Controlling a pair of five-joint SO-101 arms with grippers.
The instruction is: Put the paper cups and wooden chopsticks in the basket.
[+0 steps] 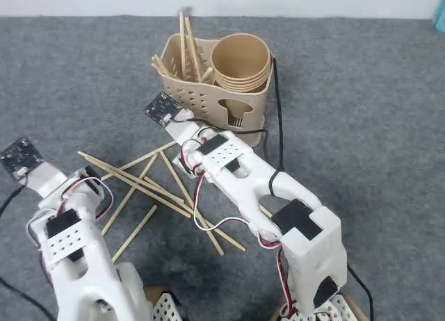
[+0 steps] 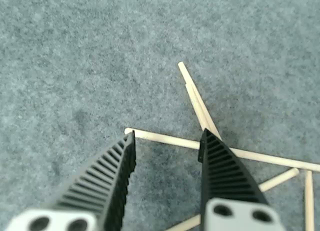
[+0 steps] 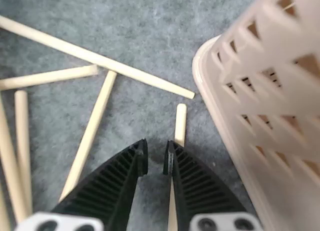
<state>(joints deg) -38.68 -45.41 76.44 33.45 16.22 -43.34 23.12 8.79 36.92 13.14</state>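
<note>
We found the left end effector [image 2: 167, 138] spread wide and empty over the tabletop [image 2: 75, 51]. One crosswise chopstick [image 2: 165, 139] lay right at its fingertips, long axis running across the opening, so we judged this arm had to turn before closing on it. The right end effector [image 3: 155, 156] was all but closed, with a thin gap and nothing held; a lengthwise chopstick [image 3: 180, 122] pointed straight ahead from one fingertip, and the basket [image 3: 250, 91] stood just to that side, already carrying the paper cups [image 1: 240, 60] and several upright chopsticks [image 1: 184, 46].
</note>
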